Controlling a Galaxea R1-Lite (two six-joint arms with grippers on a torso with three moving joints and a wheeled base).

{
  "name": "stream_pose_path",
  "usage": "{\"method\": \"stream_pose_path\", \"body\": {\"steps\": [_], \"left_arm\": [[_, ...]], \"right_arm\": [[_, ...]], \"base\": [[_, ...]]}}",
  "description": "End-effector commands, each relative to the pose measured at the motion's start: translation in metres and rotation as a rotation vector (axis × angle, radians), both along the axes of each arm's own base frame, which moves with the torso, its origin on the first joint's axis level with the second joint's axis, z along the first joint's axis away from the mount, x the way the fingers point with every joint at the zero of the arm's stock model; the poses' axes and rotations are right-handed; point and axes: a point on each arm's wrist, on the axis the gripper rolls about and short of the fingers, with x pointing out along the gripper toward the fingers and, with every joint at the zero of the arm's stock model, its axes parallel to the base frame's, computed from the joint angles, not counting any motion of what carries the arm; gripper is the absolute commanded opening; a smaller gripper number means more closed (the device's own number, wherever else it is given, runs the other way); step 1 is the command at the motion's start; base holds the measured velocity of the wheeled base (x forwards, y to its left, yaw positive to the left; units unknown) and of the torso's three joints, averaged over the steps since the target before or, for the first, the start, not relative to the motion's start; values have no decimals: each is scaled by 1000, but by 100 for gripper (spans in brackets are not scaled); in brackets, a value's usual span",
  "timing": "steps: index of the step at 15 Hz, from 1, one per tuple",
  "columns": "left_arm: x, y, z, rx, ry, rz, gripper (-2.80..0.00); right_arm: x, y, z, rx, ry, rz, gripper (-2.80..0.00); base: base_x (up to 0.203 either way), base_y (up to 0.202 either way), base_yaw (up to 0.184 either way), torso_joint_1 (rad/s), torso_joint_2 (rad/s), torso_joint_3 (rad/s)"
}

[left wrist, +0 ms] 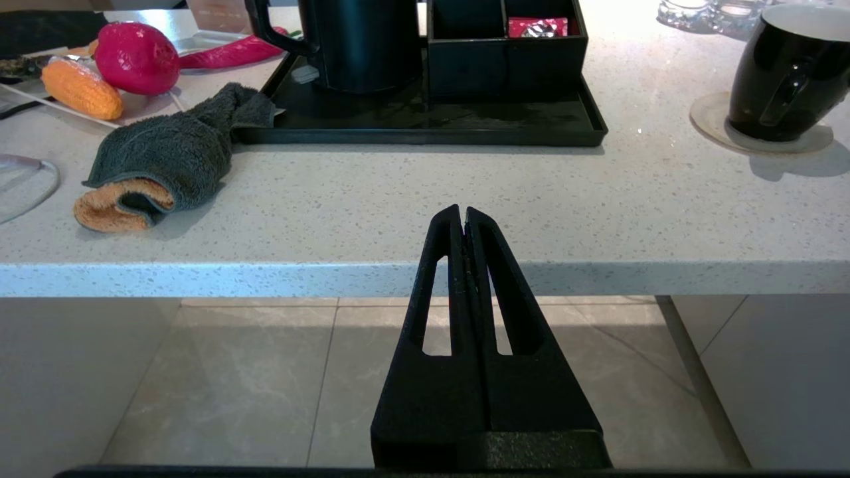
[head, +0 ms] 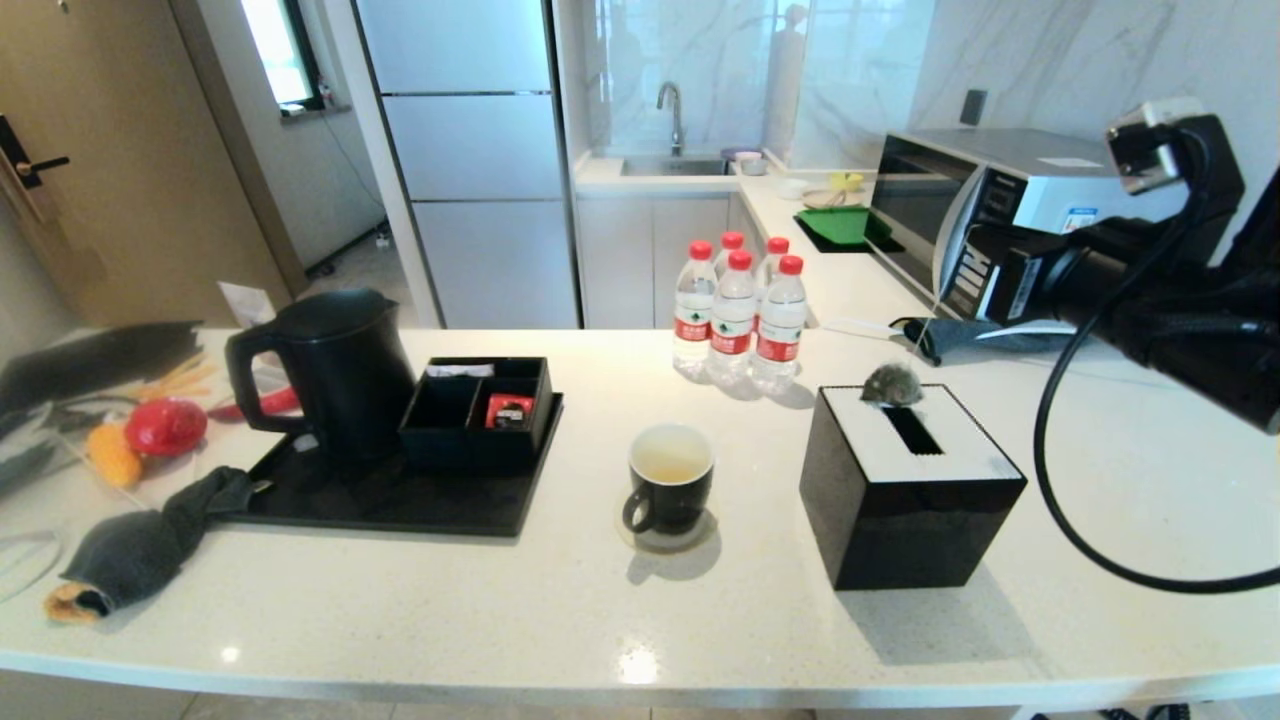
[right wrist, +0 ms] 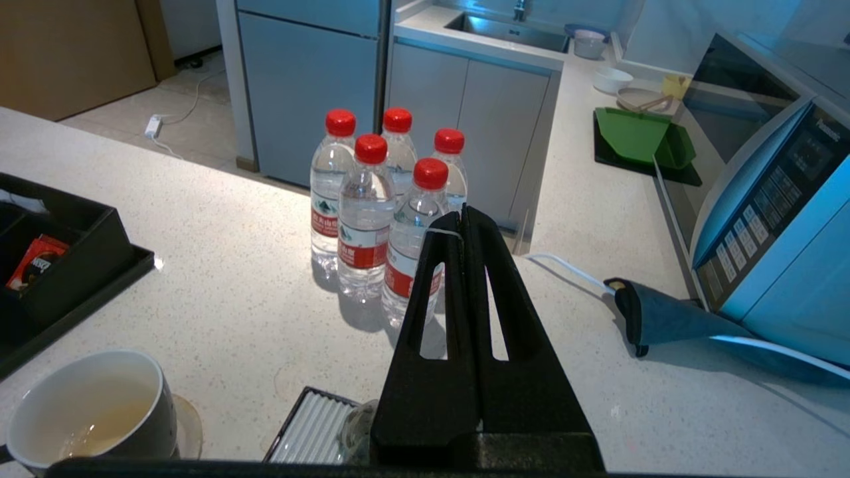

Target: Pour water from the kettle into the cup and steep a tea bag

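The matte black electric kettle [head: 325, 372] with its large loop handle stands at about nine o'clock on the desk [head: 500, 610], on a flat black tray [head: 390, 495] beside a black compartment box [head: 478, 410] holding a red packet [head: 510, 410]. The small black mug with a white interior [head: 670, 480] sits on a pale coaster [head: 665, 540] near the centre, pale yellowish water [head: 668, 468] already in it, so pouring looks done. The grey-green tea bag sachet [head: 892, 385] hangs above the black cube tissue box [head: 905, 490] at about three o'clock; a thin white string [right wrist: 443, 232] crosses the tips of the right gripper [right wrist: 463, 216], whose jaws are pressed together and seem to pinch that string above the box. The sachet is light, soft and probably wet, so it will swing and drip; the string is the sensible hold, kept near the tag end. The mug is rigid, breakable and could slide on its coaster. Five red-capped clear plastic water bottles [head: 738, 315] stand at twelve o'clock. The left gripper [left wrist: 463, 216] hovers above the near desk edge at six o'clock, jaws closed on nothing.
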Motion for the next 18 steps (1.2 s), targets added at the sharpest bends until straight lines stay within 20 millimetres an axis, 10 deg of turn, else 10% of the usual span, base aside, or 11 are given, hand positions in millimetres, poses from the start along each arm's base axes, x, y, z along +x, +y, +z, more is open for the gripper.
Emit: {"method": "stream_pose_path", "body": {"steps": [1,18], "left_arm": [[0,0,0,1,0,1,-280],[0,0,0,0,0,1,-280]], "right_arm": [[-7,-2,5,1,-8,0,-280],[-14,-5,6,-12,21,-4,-280]], "base": [[0,0,0,0,0,0],[0,0,0,0,0,0]]}}
